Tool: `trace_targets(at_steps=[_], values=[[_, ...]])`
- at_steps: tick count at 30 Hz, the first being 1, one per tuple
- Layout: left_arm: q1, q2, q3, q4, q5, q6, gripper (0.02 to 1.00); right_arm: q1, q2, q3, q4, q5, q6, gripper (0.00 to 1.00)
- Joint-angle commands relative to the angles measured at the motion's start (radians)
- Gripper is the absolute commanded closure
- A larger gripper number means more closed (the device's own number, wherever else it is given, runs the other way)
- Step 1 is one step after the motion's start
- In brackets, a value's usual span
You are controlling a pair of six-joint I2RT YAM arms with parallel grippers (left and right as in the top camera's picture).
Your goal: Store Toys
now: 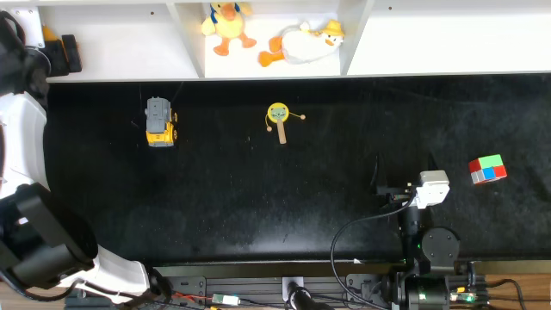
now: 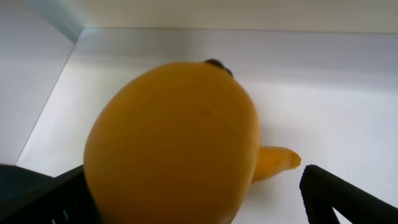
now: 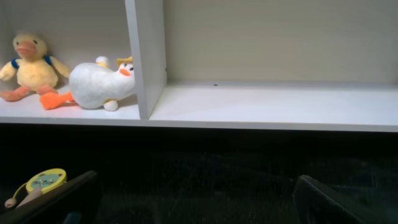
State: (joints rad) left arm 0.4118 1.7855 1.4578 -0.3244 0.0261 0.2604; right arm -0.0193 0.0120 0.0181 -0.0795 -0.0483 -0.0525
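Left pincer [image 2: 193, 171] first: jaws spread wide, deep inside the left compartment of the white shelf [image 2: 348, 106], with a round yellow toy [image 2: 171, 124] sitting between the fingers. One finger right up against the toy, the other clearly apart from it, so not clamped. Small orange nub sticking out of the toy's side, dark spot up top. Can't tell what kind of toy exactly, way too close.

Right pincer [image 3: 196, 180]: also wide open, nothing between the jaws, well above the black worktop [image 1: 258, 198] on its right half, pointed at the shelf's right compartment.

Moving outward, on the worktop: little drum rattle [image 1: 278, 114] with a wooden handle near the middle, close to the shelf edge; yellow-and-grey toy truck [image 1: 160, 122] off to its left, well apart; colour cube [image 1: 487, 170] out at the right, beside the right arm, not touching.

Middle compartment of the shelf: yellow duck plush [image 1: 228, 21] sitting upright, white duck plush [image 1: 303, 43] lying on its side just beside it, orange feet toward the yellow one.
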Motion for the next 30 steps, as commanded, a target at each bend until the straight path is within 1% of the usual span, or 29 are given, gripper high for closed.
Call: trace_targets(at_steps=[1,11,19,23,27,30], values=[[-0.003,-0.024,0.021,-0.004,0.017,-0.008,0.020,-0.003,-0.008,-0.013,0.005,-0.003,0.008,0.005],[0.031,-0.128,-0.018,-0.074,0.013,-0.008,0.020,-0.003,-0.008,-0.013,0.005,-0.003,0.008,0.005],[0.032,-0.301,-0.256,-0.042,0.014,-0.009,0.020,-0.003,-0.008,-0.013,0.005,-0.003,0.008,0.005],[0.030,-0.449,-0.415,-0.040,0.022,-0.065,0.020,-0.003,-0.007,-0.013,0.005,-0.003,0.008,0.007],[-0.011,-0.582,-0.562,-0.040,0.097,-0.092,0.020,-0.003,-0.007,-0.013,0.005,-0.003,0.008,0.005],[-0.083,-0.628,-0.647,-0.041,0.091,-0.137,0.020,-0.003,-0.008,-0.013,0.005,-0.003,0.008,0.007]])
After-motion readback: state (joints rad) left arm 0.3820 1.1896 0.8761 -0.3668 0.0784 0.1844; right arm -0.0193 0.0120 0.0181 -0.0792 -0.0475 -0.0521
